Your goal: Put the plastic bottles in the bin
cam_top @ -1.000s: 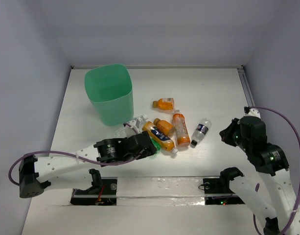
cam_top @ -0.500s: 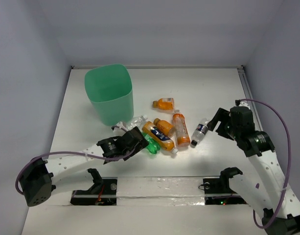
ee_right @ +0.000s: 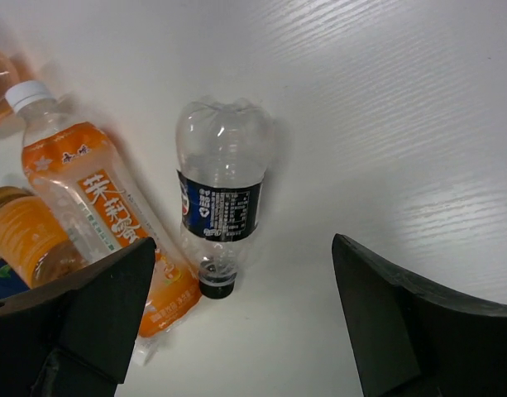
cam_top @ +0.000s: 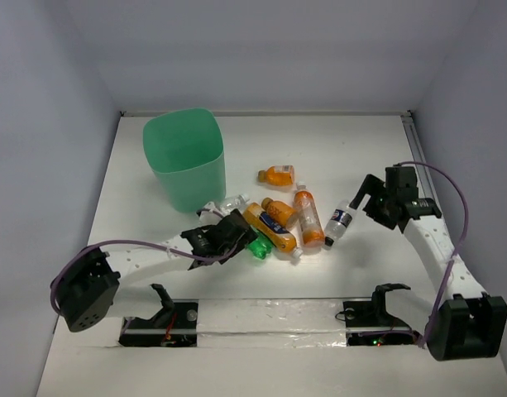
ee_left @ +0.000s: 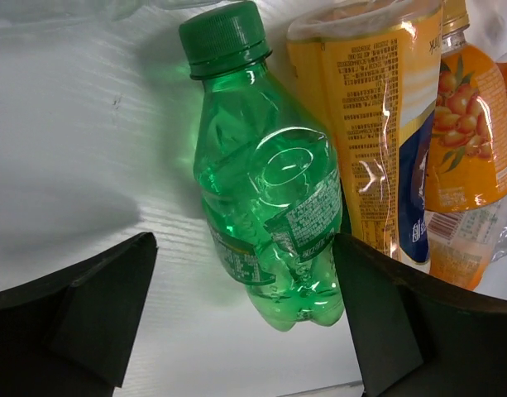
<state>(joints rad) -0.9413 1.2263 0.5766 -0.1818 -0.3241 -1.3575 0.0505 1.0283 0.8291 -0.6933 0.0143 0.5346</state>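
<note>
The left hand [ee_left: 245,331] gapes wide and empty astride the green bottle [ee_left: 270,190], which lies on the bench [ee_left: 88,124] tight against an orange-drink bottle [ee_left: 385,124]. Closing there could snag that neighbour and jam or drag both. The right hand [ee_right: 245,331], equally wide and empty, hangs over the clear dark-labelled bottle [ee_right: 220,198], which may roll aside when pinched; neither bottle is in the mint-green bin [cam_top: 191,186] yet.

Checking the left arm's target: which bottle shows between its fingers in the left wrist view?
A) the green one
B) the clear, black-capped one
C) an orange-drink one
A: the green bottle lies framed by the left gripper, whose jaws stand open on either side of it.
</note>
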